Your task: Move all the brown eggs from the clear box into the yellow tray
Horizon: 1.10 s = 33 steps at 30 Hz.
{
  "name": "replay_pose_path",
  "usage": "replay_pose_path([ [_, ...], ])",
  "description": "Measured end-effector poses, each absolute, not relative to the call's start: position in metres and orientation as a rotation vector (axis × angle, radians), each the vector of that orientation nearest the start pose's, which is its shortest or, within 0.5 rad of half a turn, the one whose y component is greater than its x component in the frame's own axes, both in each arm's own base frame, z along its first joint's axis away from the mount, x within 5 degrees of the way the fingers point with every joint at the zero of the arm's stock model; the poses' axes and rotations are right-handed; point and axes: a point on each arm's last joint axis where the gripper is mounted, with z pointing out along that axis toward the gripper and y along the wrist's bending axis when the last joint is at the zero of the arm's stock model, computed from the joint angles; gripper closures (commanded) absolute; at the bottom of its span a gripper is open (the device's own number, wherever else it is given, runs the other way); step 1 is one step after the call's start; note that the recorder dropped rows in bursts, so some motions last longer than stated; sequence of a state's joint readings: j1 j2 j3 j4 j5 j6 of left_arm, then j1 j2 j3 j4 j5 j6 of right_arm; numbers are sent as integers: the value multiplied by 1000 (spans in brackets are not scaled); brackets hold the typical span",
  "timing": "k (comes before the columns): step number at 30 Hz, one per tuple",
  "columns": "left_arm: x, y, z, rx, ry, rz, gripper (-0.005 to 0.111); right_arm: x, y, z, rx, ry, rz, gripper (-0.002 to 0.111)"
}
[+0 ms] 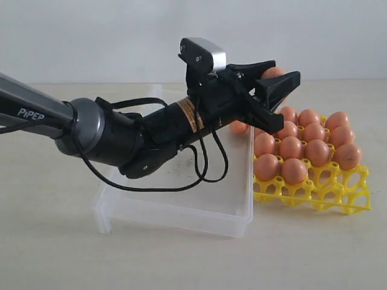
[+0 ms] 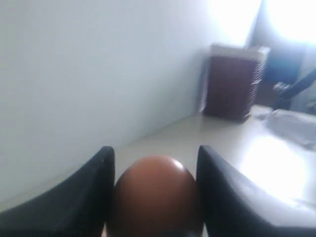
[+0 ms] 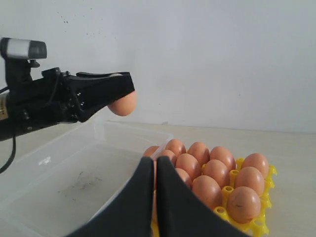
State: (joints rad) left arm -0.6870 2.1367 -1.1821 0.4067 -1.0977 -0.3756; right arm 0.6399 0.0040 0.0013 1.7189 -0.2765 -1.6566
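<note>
The left gripper (image 1: 283,71) pinches one brown egg (image 2: 155,195) between its two black fingers (image 2: 86,197), which press on either side of the shell. The fingertips reach past the egg's end. The held egg is lifted clear of everything under it.

Below the jaws and a little ahead of them sits the yellow tray (image 1: 338,202), with about a dozen brown eggs (image 1: 302,148) seated upright in its cups. The cups along its near edge are bare. Behind the jaws, under the left wrist and forearm, lies the clear box (image 1: 181,217), its visible floor showing only dark scuffs. Its far wall runs just beside the tray. One more egg (image 1: 239,127) peeks out beneath the lower finger, close to that wall. Whether it rests in the box or in the tray cannot be told.

The right gripper (image 3: 155,163) has its jaws pressed together with nothing between them. Just beyond its tips are the filled cups of the tray, and the box lies off to one side.
</note>
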Motion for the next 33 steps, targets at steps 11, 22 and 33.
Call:
replay_pose_path([
  [11,289,-335,139,891,1189,-947,103,57,12,209,-221,1527,354,109],
  [22,285,-353,127,1002,1125,-996,103,57,12,209,-221,1527,354,109],
  [33,311,-375,115,1157,973,-1006,103,57,12,209,-221,1527,354,109],
])
